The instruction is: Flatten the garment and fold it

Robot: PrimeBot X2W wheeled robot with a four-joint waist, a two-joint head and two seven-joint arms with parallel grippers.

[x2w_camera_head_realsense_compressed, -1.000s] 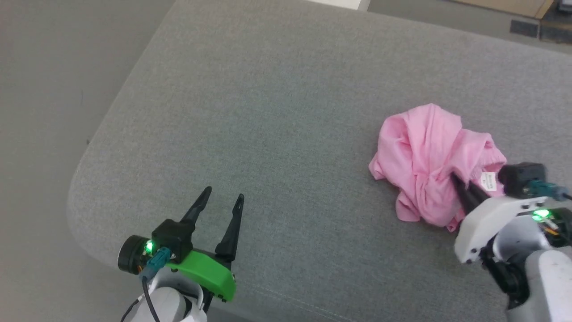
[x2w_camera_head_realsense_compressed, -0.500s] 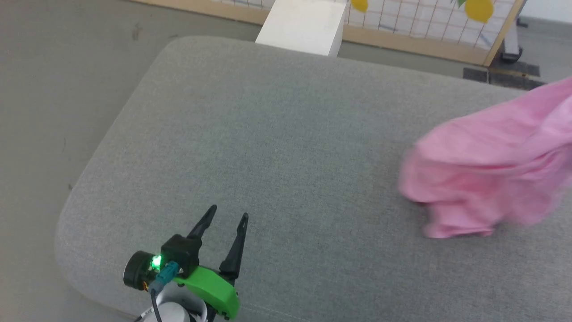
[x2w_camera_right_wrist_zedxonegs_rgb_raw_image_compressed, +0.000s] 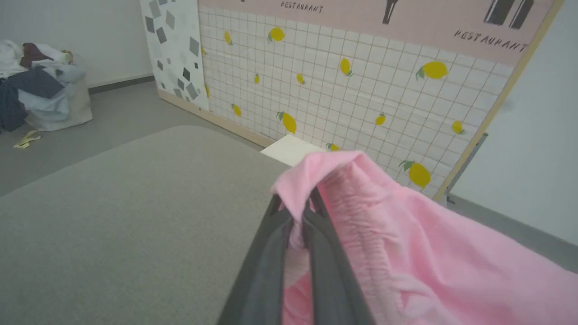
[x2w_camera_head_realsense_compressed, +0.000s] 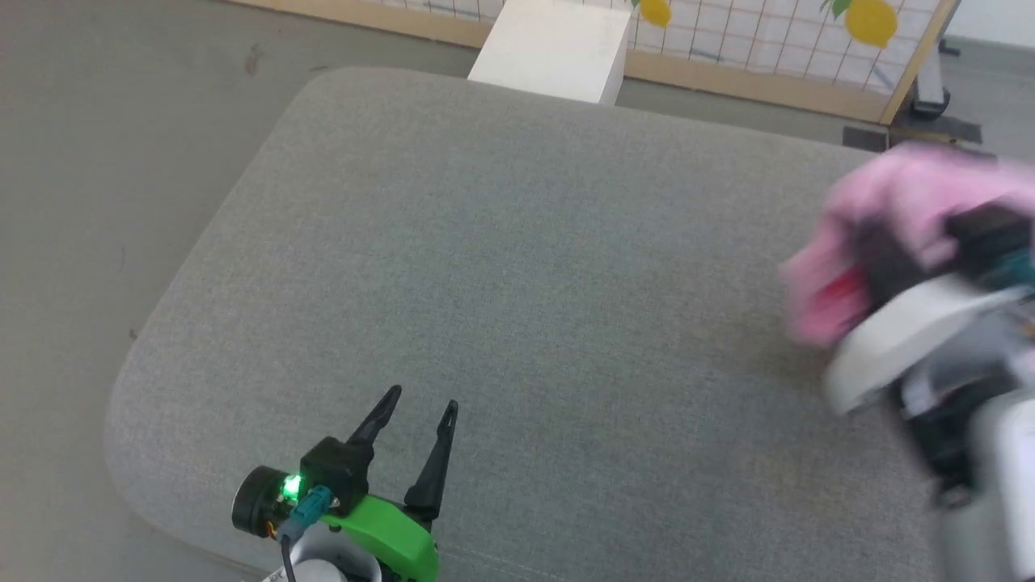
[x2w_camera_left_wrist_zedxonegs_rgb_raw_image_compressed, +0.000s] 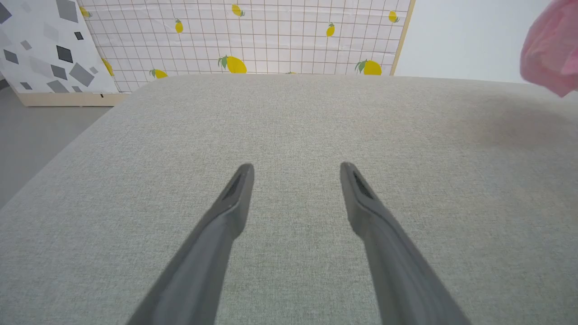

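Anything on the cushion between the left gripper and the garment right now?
No. In the head view the stretch of grey cushion between the open left gripper and the garment is bare; the left wrist view shows the same.

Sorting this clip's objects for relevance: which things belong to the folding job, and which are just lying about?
Job: pink garment, pinched by the shut right gripper; open left gripper; grey padded surface.
Lying about: white box, lemon-print panel, bag of clothes on the floor.
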